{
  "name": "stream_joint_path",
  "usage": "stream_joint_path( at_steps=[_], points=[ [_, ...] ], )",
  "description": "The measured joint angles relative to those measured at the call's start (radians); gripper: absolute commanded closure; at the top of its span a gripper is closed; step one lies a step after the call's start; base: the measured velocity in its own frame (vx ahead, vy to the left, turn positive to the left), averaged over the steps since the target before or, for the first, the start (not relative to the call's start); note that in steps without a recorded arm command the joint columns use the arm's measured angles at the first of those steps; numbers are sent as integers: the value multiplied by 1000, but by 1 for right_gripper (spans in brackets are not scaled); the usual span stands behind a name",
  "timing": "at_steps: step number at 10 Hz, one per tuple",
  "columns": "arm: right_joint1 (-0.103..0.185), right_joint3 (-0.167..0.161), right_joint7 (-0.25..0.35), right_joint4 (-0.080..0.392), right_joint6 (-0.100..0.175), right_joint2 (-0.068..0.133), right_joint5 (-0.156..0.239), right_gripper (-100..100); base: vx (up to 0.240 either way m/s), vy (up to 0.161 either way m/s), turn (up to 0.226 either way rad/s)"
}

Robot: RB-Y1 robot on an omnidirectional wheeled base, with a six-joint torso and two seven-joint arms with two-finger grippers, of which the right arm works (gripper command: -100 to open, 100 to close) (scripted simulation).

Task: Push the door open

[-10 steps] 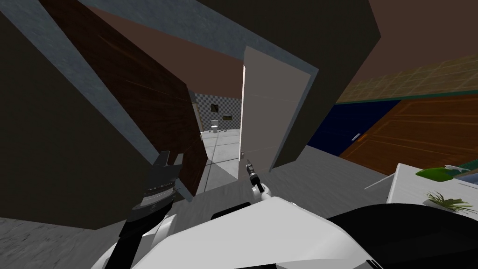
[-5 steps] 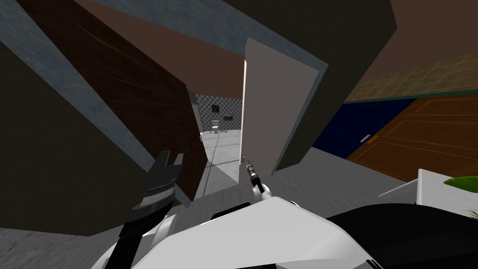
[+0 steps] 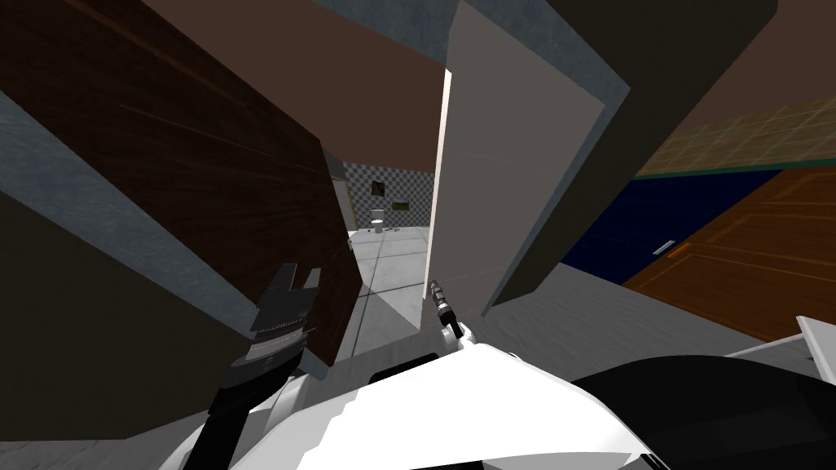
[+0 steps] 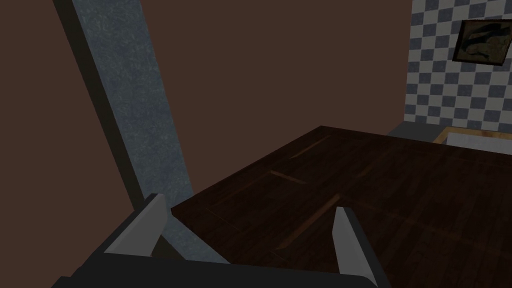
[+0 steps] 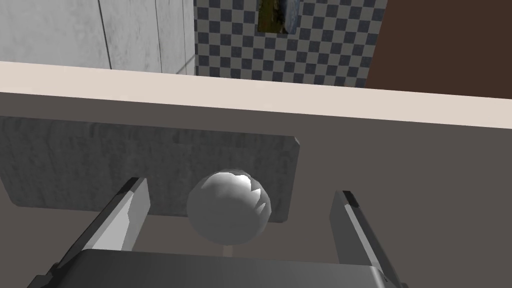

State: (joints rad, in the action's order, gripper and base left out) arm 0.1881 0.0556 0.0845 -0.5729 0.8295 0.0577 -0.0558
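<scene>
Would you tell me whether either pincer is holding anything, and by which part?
Nothing is held. The right pincer is open, its fingers either side of the door knob without touching it; the left pincer is open too.

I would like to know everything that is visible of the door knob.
The knob is a round, shiny grey ball, metal by its look, with a bright highlight. It stands on a grey rectangular plate near the pale free edge of the door. It lies between the open jaws of the right gripper, which do not touch it.
</scene>
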Motion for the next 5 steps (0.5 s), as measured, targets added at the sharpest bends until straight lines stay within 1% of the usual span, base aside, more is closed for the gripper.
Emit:
stream_joint_path(
  at_steps=[1,5],
  points=[
    [0,-1,0,0,2,-1,0,100,-17,3,0],
    [0,0,-1,1,-2,0,0,100,-18,0,1]
  ],
)
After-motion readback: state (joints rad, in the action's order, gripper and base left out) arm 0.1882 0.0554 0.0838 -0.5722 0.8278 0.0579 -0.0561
